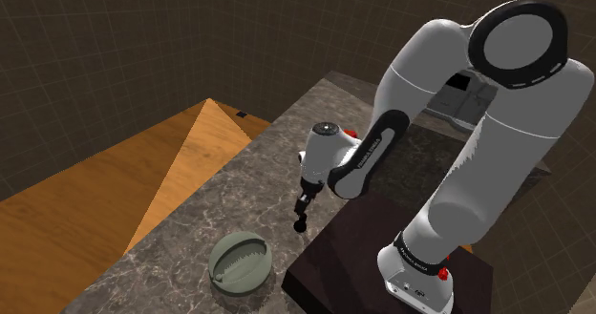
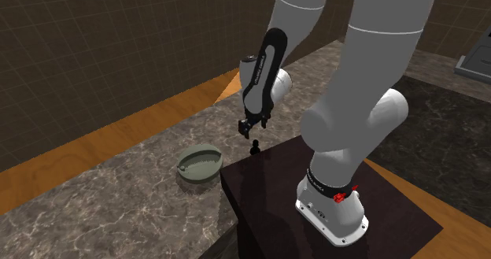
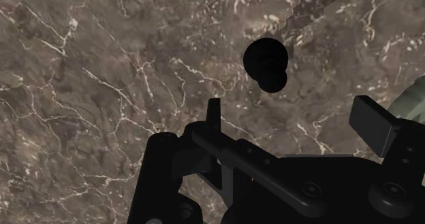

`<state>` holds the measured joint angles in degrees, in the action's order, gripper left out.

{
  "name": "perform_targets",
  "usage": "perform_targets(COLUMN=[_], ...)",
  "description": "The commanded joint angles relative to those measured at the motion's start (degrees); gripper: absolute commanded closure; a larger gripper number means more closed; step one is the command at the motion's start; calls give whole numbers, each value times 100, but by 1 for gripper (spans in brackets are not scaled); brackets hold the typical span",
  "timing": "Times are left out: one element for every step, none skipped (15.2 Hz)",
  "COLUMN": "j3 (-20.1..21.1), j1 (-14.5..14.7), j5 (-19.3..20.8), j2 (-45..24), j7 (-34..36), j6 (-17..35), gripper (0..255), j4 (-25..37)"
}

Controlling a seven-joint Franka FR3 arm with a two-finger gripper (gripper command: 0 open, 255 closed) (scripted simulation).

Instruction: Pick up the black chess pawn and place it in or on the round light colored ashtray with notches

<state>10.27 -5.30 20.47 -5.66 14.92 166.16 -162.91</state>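
A brown marble bench [image 1: 239, 183] with pale veins ran through the scene. On the shoulder view's left lay an orange wooden floor [image 1: 105, 193], and beyond it stood a dark tiled wall [image 1: 143, 45]. A grey appliance [image 2: 474, 61] sat on the bench's far end.

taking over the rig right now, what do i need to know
Gripper: open, holding nothing, hovering just above the black pawn.
Pawn: upright on the marble counter, close to the dark stand, not gripped.
Ashtray: round, greenish-grey, on the same counter, apart from the pawn.
Done: gripper lined up over the pawn.
Left: lower, close on the pawn, lift it, carry it to the ashtray, release.
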Motion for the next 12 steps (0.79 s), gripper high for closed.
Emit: perform_targets(j3=[-385,-545,-698,-847,-993,-1140,-1282,-1420,-1501,-1503,-1505,-1504], j1=[195,315,430,543,658,779,897,1018,1092,1095,1097,1096], j5=[911,1075,1234,1386,1526,1650,1764,1862,1905,1900,1899,1898], j2=[-514,-639,-764,-889,-1015,-1140,-1266,-1393,-1466,-1466,-1466,-1466], j7=[687,816,943,1067,1184,1291,1394,1486,1530,1525,1525,1524], j6=[323,410,497,585,673,764,855,948,1004,1005,1005,1005], gripper=[0,0,0,0,0,0,0,0,0,0,0,0], j4=[127,166,207,251,295,341,387,433,459,459,459,459])
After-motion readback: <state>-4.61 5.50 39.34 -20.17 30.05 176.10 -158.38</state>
